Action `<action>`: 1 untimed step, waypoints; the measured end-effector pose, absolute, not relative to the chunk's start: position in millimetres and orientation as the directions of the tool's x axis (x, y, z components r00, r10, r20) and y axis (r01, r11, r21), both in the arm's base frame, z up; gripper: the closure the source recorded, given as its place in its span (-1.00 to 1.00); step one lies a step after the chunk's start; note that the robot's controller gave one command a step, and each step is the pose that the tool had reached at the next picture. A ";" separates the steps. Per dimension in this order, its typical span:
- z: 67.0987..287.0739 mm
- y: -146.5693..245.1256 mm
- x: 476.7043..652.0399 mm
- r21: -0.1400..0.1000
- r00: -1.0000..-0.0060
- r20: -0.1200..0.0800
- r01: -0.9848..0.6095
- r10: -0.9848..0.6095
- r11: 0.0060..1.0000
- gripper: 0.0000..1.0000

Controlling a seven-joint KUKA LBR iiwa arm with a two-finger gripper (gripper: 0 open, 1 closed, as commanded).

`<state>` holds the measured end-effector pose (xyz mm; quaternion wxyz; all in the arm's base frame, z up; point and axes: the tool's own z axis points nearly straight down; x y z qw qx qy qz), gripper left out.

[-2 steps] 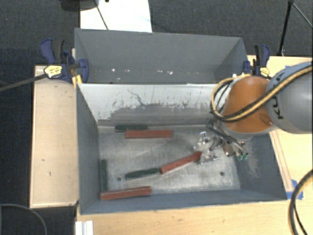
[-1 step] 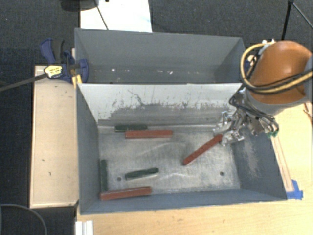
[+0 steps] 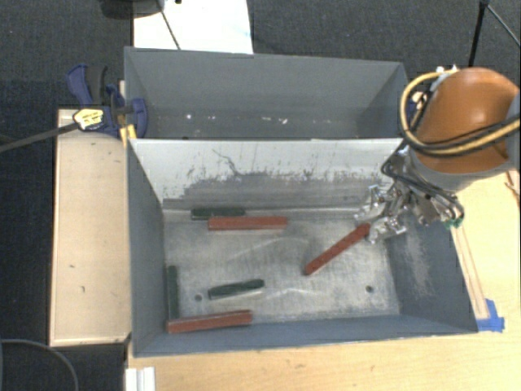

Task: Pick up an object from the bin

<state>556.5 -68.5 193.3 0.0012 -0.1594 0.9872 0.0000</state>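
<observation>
My gripper is at the right side of the bin, close to the right wall, under the orange cover. A long red-brown stick runs slantwise from the bin floor up to the gripper. Its upper right end sits between the fingers, which are shut on it. Its lower left end points toward the middle of the bin.
Along the back wall lie a dark green stick and a red-brown stick. A dark green stick lies front of centre. A dark bar lies by the left wall and another red-brown stick along the front.
</observation>
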 end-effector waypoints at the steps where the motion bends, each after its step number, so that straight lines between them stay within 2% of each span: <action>1: 278.5 -79.9 555.7 0.000 -0.994 -0.005 0.108 0.108 0.994 1.00</action>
